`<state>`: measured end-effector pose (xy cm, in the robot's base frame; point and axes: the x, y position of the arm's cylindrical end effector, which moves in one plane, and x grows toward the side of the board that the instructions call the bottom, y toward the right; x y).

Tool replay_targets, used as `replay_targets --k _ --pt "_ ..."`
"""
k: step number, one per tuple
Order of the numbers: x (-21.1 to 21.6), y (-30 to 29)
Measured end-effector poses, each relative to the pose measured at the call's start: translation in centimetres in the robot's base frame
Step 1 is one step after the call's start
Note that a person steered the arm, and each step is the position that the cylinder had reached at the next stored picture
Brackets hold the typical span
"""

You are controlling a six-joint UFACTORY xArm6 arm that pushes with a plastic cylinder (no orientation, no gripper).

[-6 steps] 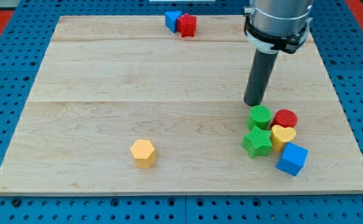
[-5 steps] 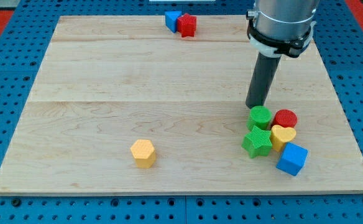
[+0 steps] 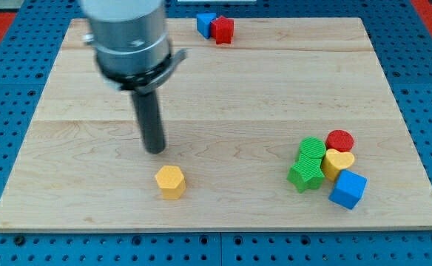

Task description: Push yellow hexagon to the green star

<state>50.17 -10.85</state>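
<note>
Camera view has my tip [image 3: 155,151] bare, touching nothing, just up-left of the yellow hexagon [image 3: 170,181]. Green star [image 3: 305,173] sits well right of that hexagon. Risk: pushing from up here probably sends it toward the board's bottom edge instead.

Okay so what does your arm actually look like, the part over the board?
The arm shows as a wide, silvery-grey metal cylinder with a black band and a thin white ring around its lower edge. Below that, a straight, dark grey, round rod narrows down to my tip, plain and blunt. No cables, labels or markings are visible.
</note>
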Motion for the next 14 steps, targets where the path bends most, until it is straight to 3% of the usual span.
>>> replay_targets --k 1,3,8,10,11,14 --pt "2.9 -2.2" --pt "6.3 -0.5" --pt "6.3 15.9" --pt "6.4 7.6" --pt "2.1 7.9" --pt "1.8 12.0"
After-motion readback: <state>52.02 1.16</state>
